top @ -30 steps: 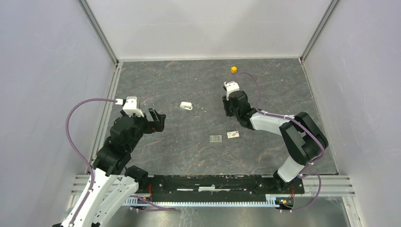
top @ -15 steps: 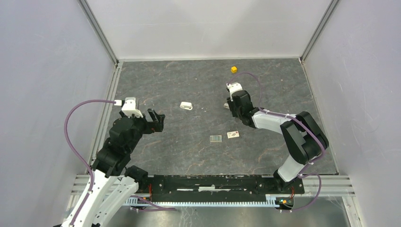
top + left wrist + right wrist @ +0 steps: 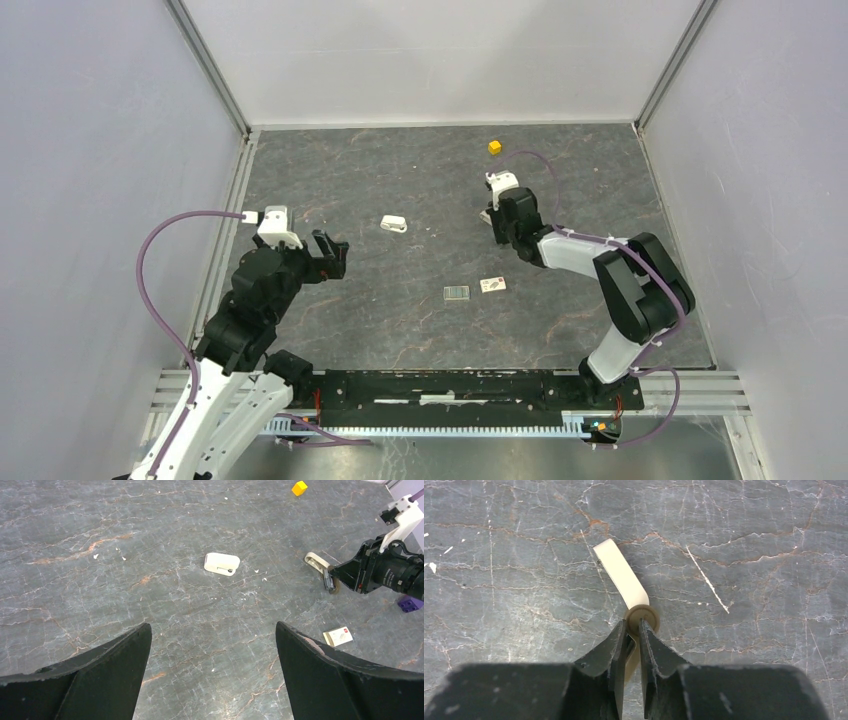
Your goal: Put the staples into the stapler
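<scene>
The stapler (image 3: 620,575) is a small cream-white hinged piece lying open on the table. One slim arm points away from the round hinge (image 3: 642,617). My right gripper (image 3: 634,628) is shut on its other arm, just behind the hinge. It shows in the top view (image 3: 486,216) at my right gripper (image 3: 493,220), and in the left wrist view (image 3: 315,560). The staples (image 3: 456,293) are a tiny flat grey block near the table's middle. My left gripper (image 3: 333,256) is open and empty at the left (image 3: 212,630), well away from both.
A small white rounded block (image 3: 393,224) lies mid-table, also in the left wrist view (image 3: 221,563). A pale card with dark marks (image 3: 492,285) lies beside the staples. A yellow cube (image 3: 494,147) sits near the back wall. A purple block (image 3: 410,603) lies by the right arm.
My right gripper has shifted right while turning, and the stapler's pale arm now shows at its left side. The left arm has barely moved.
</scene>
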`<control>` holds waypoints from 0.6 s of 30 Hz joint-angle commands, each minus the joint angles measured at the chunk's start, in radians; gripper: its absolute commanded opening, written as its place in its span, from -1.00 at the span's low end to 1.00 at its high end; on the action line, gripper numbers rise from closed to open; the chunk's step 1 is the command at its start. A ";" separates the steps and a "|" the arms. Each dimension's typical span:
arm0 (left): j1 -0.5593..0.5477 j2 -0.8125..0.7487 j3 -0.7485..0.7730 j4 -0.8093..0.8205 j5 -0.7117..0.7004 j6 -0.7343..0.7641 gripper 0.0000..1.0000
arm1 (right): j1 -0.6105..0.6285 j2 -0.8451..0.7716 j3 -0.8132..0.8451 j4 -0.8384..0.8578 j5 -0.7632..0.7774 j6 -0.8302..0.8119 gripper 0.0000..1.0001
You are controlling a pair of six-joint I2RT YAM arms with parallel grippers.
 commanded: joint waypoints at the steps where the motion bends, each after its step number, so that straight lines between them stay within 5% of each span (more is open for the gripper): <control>1: -0.002 0.007 -0.001 0.033 -0.011 -0.005 1.00 | -0.045 0.009 -0.042 0.017 -0.055 0.015 -0.59; 18: -0.002 0.032 -0.002 0.036 -0.011 -0.005 1.00 | -0.146 -0.095 -0.237 0.128 -0.162 0.048 -0.54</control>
